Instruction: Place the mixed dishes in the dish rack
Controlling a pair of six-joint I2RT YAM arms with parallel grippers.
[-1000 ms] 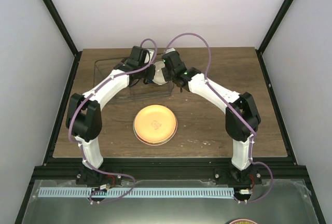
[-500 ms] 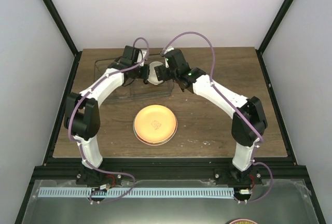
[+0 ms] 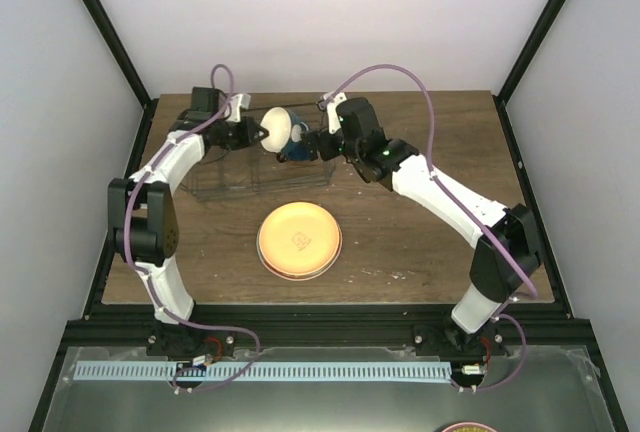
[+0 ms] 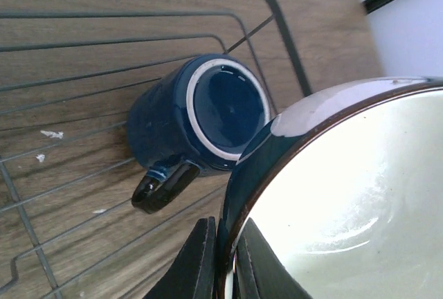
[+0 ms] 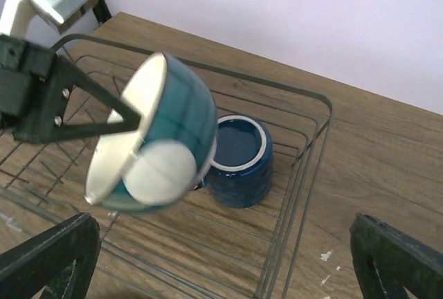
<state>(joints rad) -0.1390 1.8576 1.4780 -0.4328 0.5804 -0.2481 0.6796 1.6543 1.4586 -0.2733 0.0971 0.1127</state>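
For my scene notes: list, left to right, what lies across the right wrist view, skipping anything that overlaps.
black left claw → small white-and-teal round bowl, gripped by its rim → dark blue ceramic mug

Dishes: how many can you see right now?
3. A bowl held by the left gripper over the rack, a mug in the rack, a plate on the table. A sliver at the top view's bottom edge may be another.

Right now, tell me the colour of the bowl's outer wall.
The bowl is teal outside, white underneath; best seen from the right wrist.
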